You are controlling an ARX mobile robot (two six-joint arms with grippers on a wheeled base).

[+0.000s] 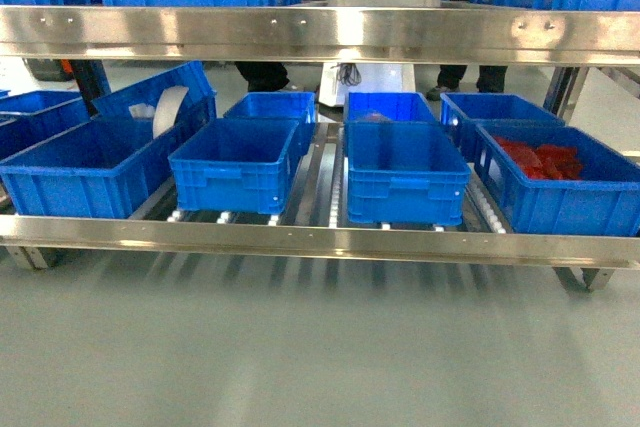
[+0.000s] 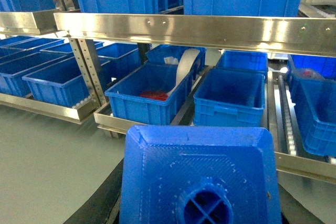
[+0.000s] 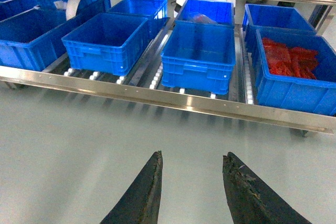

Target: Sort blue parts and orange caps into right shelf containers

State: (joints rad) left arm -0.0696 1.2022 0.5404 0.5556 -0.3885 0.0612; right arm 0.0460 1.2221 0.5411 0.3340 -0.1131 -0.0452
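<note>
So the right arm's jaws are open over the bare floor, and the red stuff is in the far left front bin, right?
Not quite. The red contents lie in the far right front bin, as the right wrist view shows. The right gripper does have its jaws open over the floor.

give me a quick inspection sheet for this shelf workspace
surface: stainless-steel roller shelf, standing on grey floor
job's things: open bright-blue plastic bins in rows on the shelf; small blue ribbed block with round stud close under the left wrist camera; orange caps nothing seen
clutter: red items in the far-right bin; white curved strip in the tilted left bin
grippers: right gripper open, empty, above the floor; left gripper holding the blue block
cables: dark coiled cable behind the shelf
surroundings: people's legs behind the shelf
</note>
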